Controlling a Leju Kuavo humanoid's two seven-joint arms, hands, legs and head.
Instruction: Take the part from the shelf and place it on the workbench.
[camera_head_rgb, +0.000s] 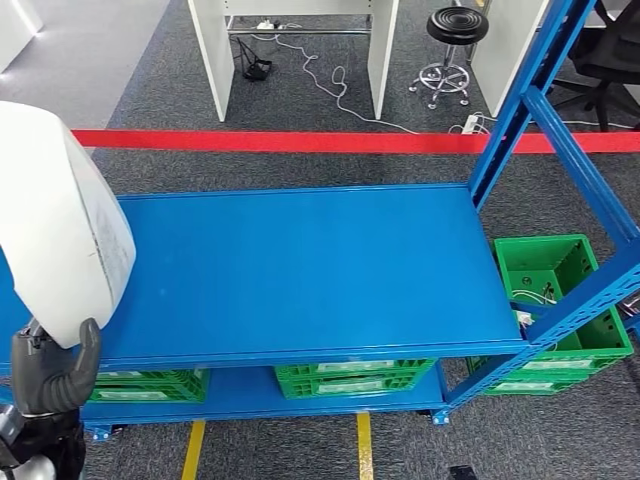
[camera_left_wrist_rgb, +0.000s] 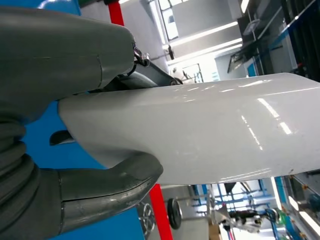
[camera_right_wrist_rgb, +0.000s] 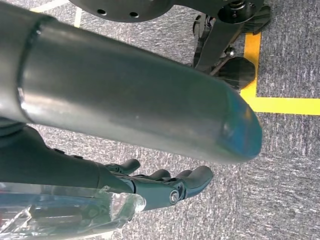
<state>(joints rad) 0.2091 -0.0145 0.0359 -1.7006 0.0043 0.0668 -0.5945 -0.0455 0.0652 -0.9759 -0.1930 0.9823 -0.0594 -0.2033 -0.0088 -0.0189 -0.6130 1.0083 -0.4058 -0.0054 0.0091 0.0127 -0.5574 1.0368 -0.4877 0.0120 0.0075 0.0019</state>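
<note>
1. The left hand (camera_head_rgb: 47, 372) is raised at the lower left of the head view, in front of the blue shelf (camera_head_rgb: 302, 270), with its thumb and fingers wrapped round the lower end of the white part (camera_head_rgb: 56, 225).
2. The part (a large, smooth, glossy white shell) stands up out of the hand, held above the shelf's left end.
3. In the left wrist view the thick grey thumb (camera_left_wrist_rgb: 109, 187) curls under the part's edge while the hand's grey cover lies against its other side, so the part (camera_left_wrist_rgb: 211, 127) is clamped between them.
4. The right hand (camera_right_wrist_rgb: 166, 187) hangs low over the grey carpet (camera_right_wrist_rgb: 286, 165), near a yellow floor line (camera_right_wrist_rgb: 279, 102); its dark fingers are stretched out nearly straight, lying close together, and hold nothing.
5. Green crates (camera_head_rgb: 562, 300) sit on the lower level and beside the shelf.
</note>
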